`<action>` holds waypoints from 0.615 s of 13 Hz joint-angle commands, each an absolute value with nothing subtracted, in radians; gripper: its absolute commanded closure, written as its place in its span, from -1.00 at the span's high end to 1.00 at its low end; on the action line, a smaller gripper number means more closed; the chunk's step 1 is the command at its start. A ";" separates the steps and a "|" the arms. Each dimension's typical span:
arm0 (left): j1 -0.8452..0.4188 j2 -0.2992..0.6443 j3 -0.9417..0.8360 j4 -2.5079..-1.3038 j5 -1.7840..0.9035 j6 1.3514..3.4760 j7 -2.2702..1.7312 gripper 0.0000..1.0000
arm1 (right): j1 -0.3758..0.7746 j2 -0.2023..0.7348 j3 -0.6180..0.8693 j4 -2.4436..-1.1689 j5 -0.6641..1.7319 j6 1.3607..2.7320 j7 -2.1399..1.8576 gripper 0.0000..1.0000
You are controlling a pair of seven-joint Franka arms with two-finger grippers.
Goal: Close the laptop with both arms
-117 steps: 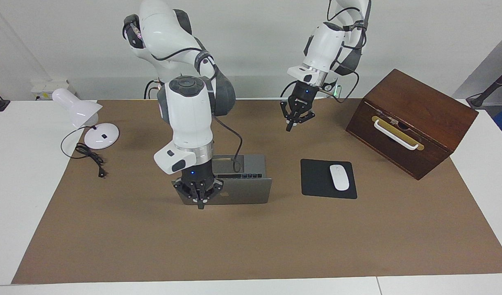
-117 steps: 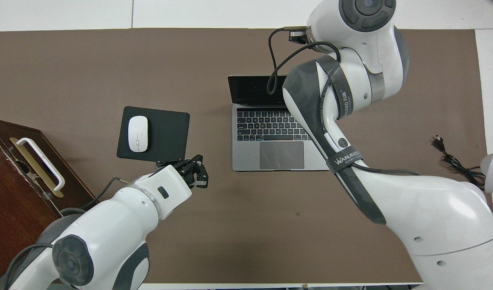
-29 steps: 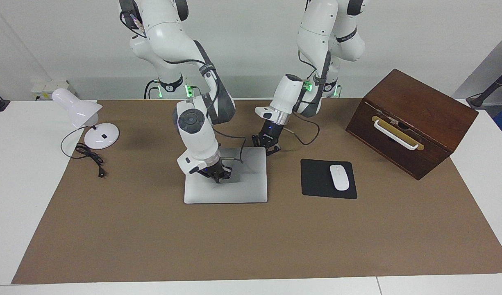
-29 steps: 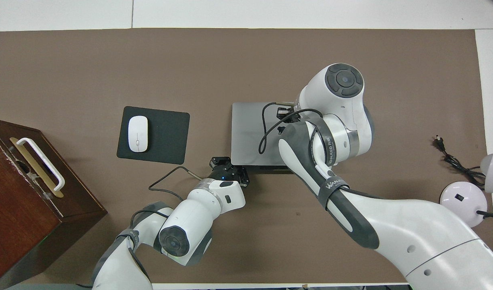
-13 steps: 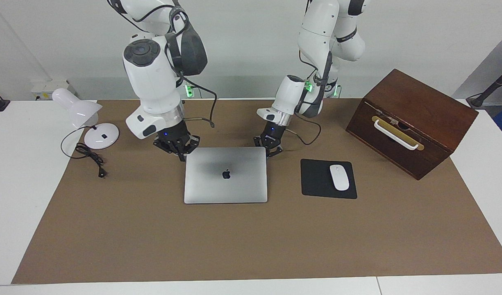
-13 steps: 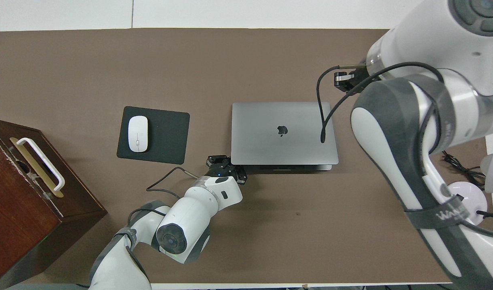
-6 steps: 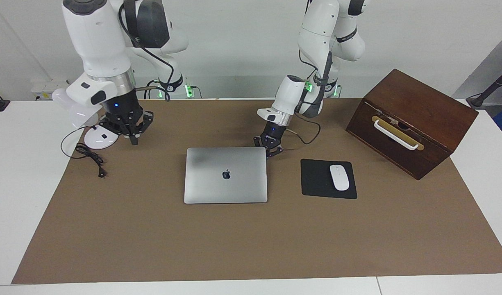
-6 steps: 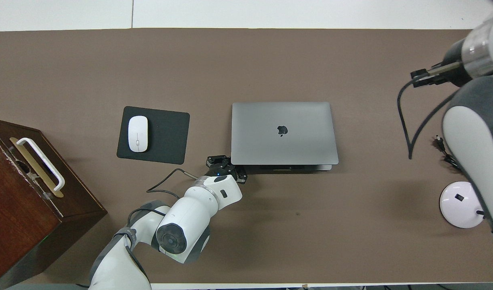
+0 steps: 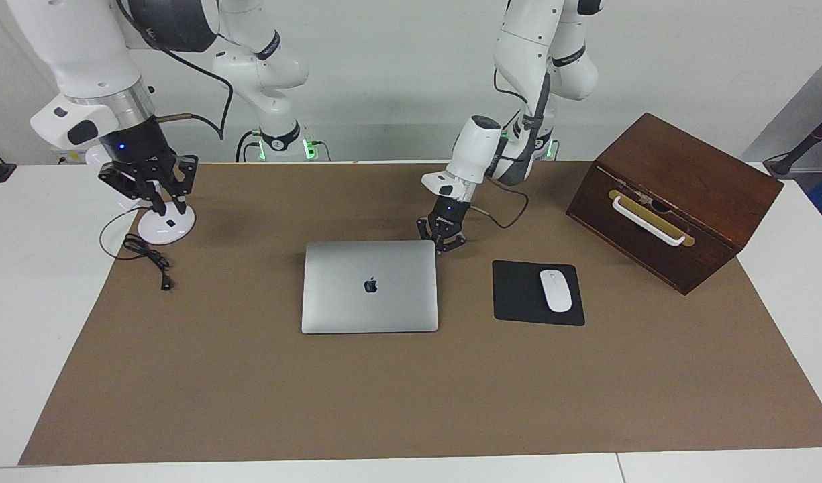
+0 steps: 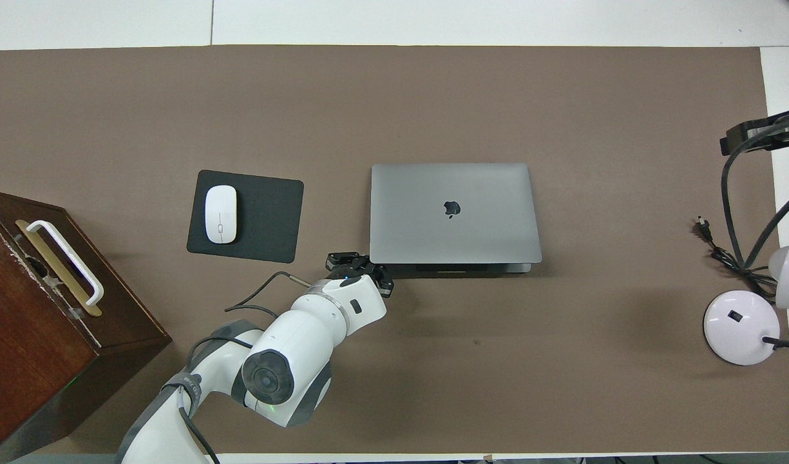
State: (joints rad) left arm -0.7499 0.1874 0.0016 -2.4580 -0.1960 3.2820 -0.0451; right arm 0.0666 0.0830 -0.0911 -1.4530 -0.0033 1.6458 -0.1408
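Note:
The silver-grey laptop [image 9: 370,305] [image 10: 420,219] lies shut and flat on the brown mat, its dark logo facing up. My left gripper [image 9: 441,244] [image 10: 360,263] is shut, its tips low at the laptop's corner nearer to the robots, toward the left arm's end of the table. Whether the tips touch the laptop I cannot tell. My right gripper [image 9: 166,200] hangs in the air at the white lamp's end of the table, well away from the laptop, with its fingers apart and nothing between them. In the overhead view only a black part of the right wrist shows at the edge.
A black mouse pad [image 9: 515,295] with a white mouse [image 9: 555,290] lies beside the laptop, toward the left arm's end. A brown wooden box [image 9: 672,194] with a white handle stands past the mouse pad. The lamp's black cable [image 9: 145,258] trails on the mat.
The right arm has swung away from the laptop, risen, and now hangs at the lamp's end of the table with its fingers parted. The left gripper has come down to the laptop's corner.

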 commanded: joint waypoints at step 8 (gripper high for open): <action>-0.744 0.069 -0.002 -2.537 -0.206 3.160 -0.054 -1.00 | 0.032 0.031 -0.081 -1.485 0.009 1.591 -0.029 1.00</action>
State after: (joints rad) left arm -0.7499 0.1325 0.0015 -2.5024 -0.1960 3.2159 -0.0476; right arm 0.0384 0.0562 -0.0882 -1.4573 -0.0016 1.5999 -0.0234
